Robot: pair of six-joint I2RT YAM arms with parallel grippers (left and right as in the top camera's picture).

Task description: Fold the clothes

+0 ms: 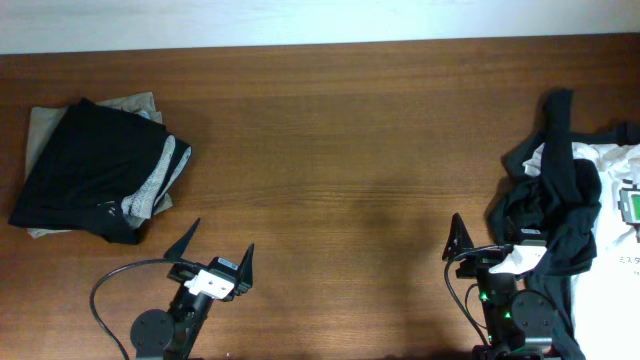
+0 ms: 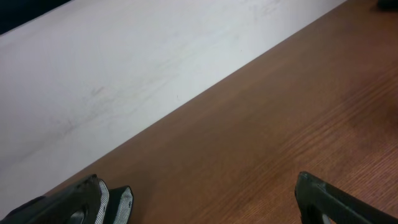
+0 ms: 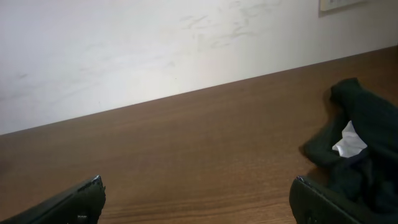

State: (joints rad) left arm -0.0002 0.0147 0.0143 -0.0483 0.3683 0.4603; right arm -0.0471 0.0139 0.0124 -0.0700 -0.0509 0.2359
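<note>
Black folded garment [image 1: 85,165] in overhead and L wrist views; R wrist sees crumpled pile [image 3: 367,118].

One left gripper [image 1: 220,240], one right gripper [image 3: 198,183], one folded clothes stack [image 1: 95,170], one loose clothes heap [image 1: 560,200], one table [image 1: 350,130].

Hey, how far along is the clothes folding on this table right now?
Done: a folded stack, black on top, sits at the left of the table. In hand: nothing; the left gripper and right gripper are both open and empty. Left: at the right, a tangled black garment, lying partly on a white shirt, is unfolded.
</note>
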